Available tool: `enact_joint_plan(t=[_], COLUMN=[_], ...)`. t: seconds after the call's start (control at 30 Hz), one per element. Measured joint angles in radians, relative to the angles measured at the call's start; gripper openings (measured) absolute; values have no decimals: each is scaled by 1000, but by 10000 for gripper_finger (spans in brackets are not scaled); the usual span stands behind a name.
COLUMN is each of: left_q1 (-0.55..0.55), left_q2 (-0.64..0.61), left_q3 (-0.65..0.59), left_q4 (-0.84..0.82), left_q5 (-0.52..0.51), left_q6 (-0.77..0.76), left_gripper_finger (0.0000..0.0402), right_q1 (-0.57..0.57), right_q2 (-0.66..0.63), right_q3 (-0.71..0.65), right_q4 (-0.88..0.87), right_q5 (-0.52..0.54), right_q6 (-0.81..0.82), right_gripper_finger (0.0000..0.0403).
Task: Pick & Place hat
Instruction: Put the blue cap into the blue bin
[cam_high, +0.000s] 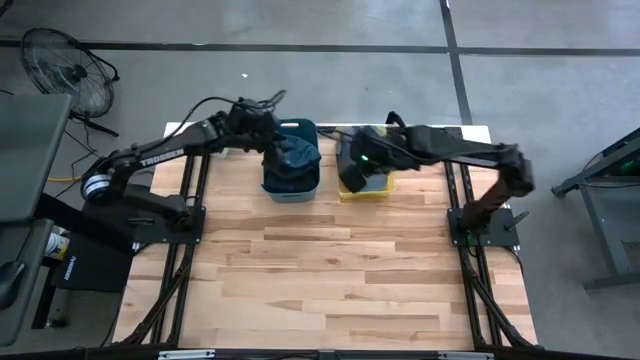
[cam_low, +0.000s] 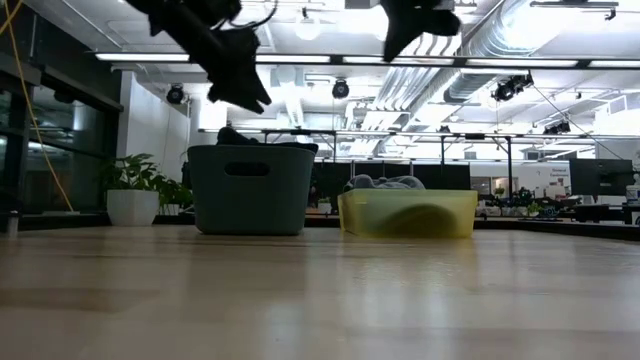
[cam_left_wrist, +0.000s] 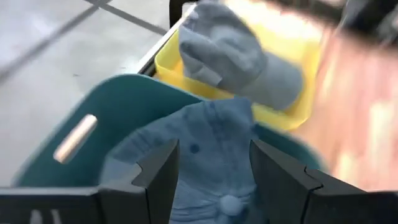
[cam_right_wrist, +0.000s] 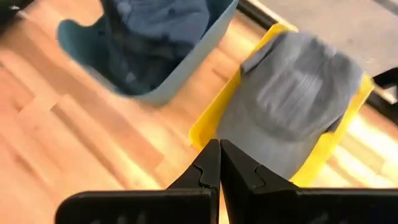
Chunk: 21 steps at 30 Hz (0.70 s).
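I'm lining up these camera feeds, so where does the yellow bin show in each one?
High view: yellow bin at the table's far edge, under the right arm.
Low view: right of centre.
Left wrist view: beyond the teal bin.
Right wrist view: holding a grey hat.
Shared landmark: the teal bin beside it.

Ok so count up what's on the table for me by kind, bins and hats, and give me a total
Bins: 2, a teal bin and a yellow bin.
Hats: 2, a blue hat in the teal bin and a grey hat in the yellow bin.
Total: 4.
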<state>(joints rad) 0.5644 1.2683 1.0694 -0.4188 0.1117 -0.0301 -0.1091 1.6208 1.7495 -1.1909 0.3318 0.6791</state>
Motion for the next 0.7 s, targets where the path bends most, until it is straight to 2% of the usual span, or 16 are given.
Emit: enact_joint_plan(t=[0.07,0.17,0.3,0.43,0.6,0.7], left_q1=[-17,-22,-21,-17,15,42], left_q2=[44,117,213,294,330,333], left_q3=[48,128,228,293,345,357], left_q4=[-48,-164,-304,-370,-407,-407], left_q5=[-43,-50,-69,-63,-17,7], left_q6=[111,247,359,427,457,481], left_gripper_finger=[191,189,167,119,25,10], right_q1=[31,84,154,223,297,330], right_q2=[-70,-169,-274,-357,-400,-405], right_q3=[-98,-241,-415,-555,-665,-702], right_q4=[47,119,211,307,384,413], right_q5=[-7,-11,-14,-9,8,25], right_q6=[31,88,184,261,333,363], right_gripper_finger=[0,0,0,0,0,0])
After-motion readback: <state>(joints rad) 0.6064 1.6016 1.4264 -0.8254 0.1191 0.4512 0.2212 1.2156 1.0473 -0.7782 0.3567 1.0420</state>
